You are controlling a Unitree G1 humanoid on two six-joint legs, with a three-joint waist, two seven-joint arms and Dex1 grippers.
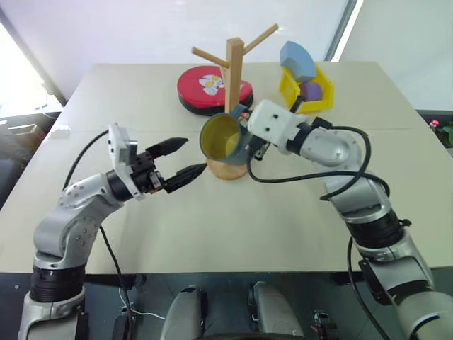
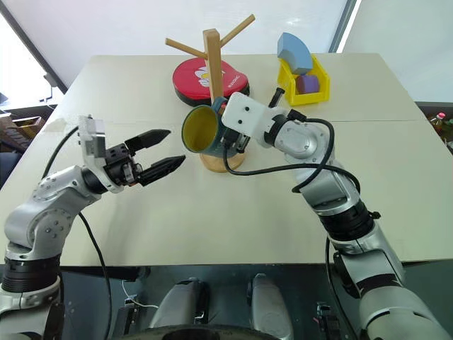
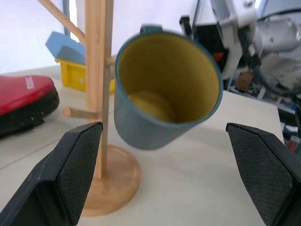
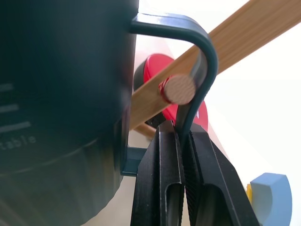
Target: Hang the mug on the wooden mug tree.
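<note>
The teal-blue mug (image 1: pixel 223 138) with its yellow inside hangs tipped on its side in the air, its mouth facing my left arm. My right gripper (image 4: pixel 185 129) is shut on the mug's loop handle (image 4: pixel 202 56). The mug sits right against the wooden mug tree (image 1: pixel 234 64), in front of the post and above the round base (image 1: pixel 228 170). In the right wrist view a peg's round end (image 4: pixel 181 89) shows at the inner edge of the handle loop; I cannot tell whether it passes through. My left gripper (image 1: pixel 192 154) is open and empty, level with the mug's mouth and a little short of it.
Behind the tree lies a red round pad (image 1: pixel 212 85). A yellow bin (image 1: pixel 306 88) holding a blue wedge (image 1: pixel 297 60) and a purple piece stands at the back right. A seam across the table (image 1: pixel 396 129) runs behind the tree's base.
</note>
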